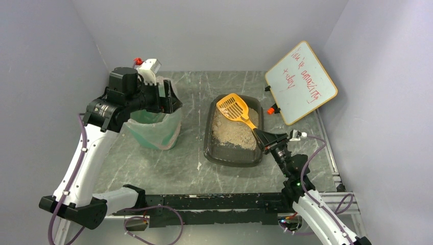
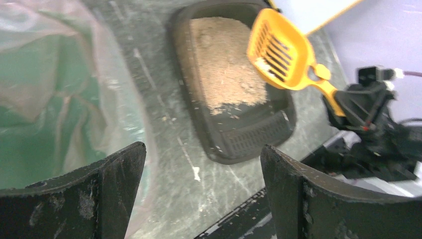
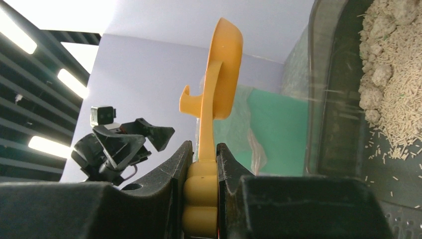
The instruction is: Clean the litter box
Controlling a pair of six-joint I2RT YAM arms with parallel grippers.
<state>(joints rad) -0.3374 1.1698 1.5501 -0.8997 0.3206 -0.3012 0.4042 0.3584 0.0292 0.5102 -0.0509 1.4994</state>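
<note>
The litter box [image 1: 232, 160] is a dark grey tray with beige litter heaped toward its far end; it also shows in the left wrist view [image 2: 254, 134] and the right wrist view [image 3: 328, 99]. My right gripper [image 1: 264, 139] [image 3: 204, 149] is shut on the handle of the orange slotted scoop [image 1: 234, 107] [image 2: 281, 50] [image 3: 224, 64]. It holds the scoop raised above the tray, tilted, with a few pale bits at its edge. My left gripper [image 1: 174, 102] [image 2: 204, 149] is open and empty, at the right rim of the green bin [image 1: 153, 130].
The green bin with clear bag liner [image 2: 40, 99] [image 3: 273, 124] stands left of the tray. A whiteboard [image 1: 301, 81] leans at the back right, close to the tray's far corner. A few litter crumbs [image 1: 199, 166] lie on the table between bin and tray.
</note>
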